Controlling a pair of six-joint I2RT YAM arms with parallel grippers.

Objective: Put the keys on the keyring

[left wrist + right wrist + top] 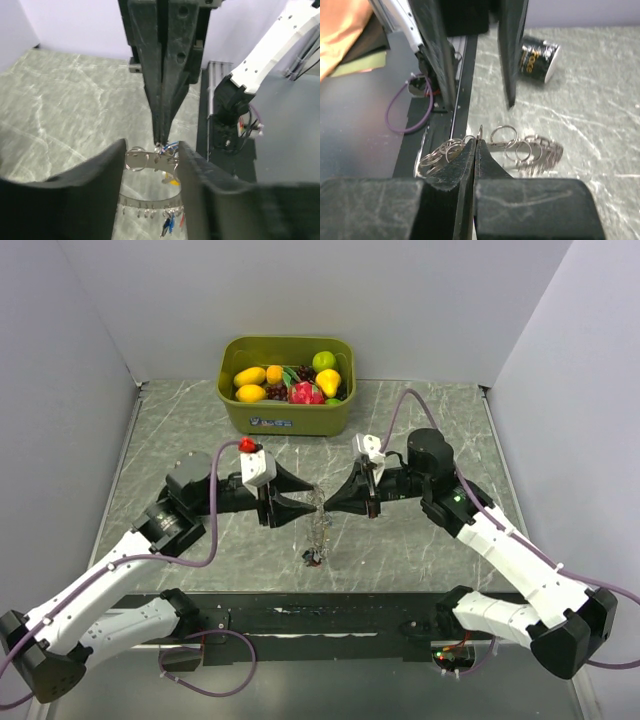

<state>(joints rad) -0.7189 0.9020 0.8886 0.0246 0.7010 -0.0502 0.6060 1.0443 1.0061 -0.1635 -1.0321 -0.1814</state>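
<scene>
**Q:** State of the left gripper [152, 150]?

**A:** About half open. One finger stands on either side of the keyring [149, 161]. Contact cannot be confirmed.

**Q:** Position of the keyring?

**A:** Between the two gripper tips, raised off the tabletop [420, 540]. The loop sags below the left gripper. The keys [170, 224], with blue and red heads visible, dangle at its lower end.

**Q:** State of the right gripper [476, 143]?

**A:** Fully closed, pinching a ring of the keyring at its fingertips. Its tip sits inside the gap of the left gripper.

**Q:** Anything else nearby?

**A:** A green bin [288, 420] of toy fruit, beyond both grippers.
</scene>
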